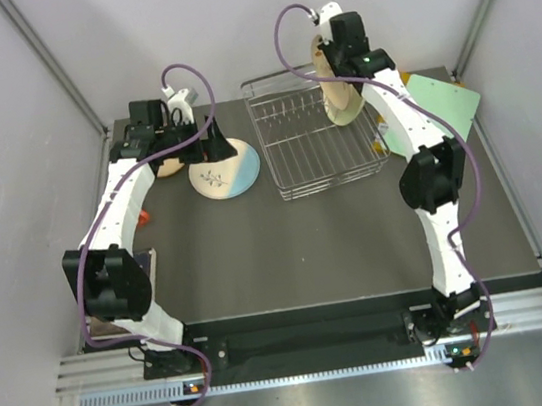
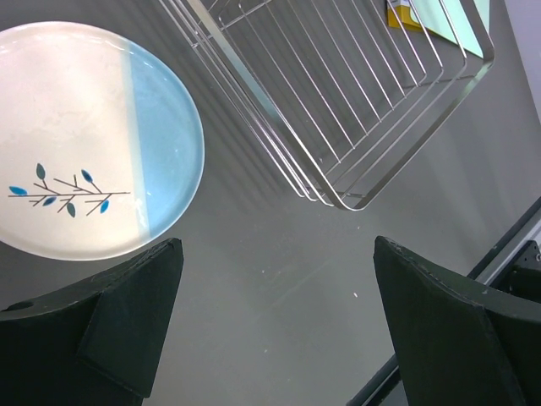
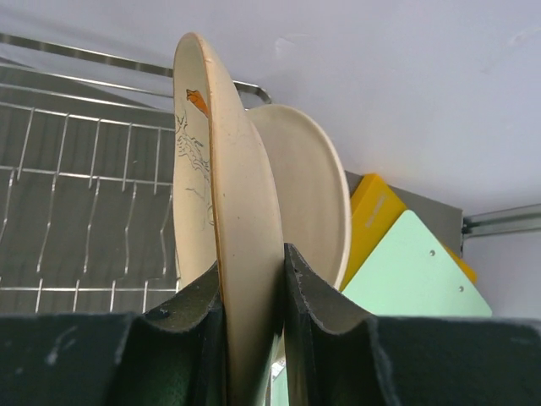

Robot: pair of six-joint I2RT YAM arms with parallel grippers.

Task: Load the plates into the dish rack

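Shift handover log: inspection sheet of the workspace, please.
Surface: dark grey table.
Job's things: wire rack on table; blue plate flat left of it; tan plate on edge in right gripper over rack; cream plate upright behind it.
Clutter: green board over orange board right of rack; small red item by left arm.
Grippers: left gripper open beside blue plate; right gripper shut on tan plate.
Cables: purple cable loops on both arms.
Surroundings: pale walls, metal rails.

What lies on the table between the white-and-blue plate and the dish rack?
Nothing. The left wrist view shows only bare dark table between the white-and-blue plate and the nearest corner of the dish rack. The top view agrees.
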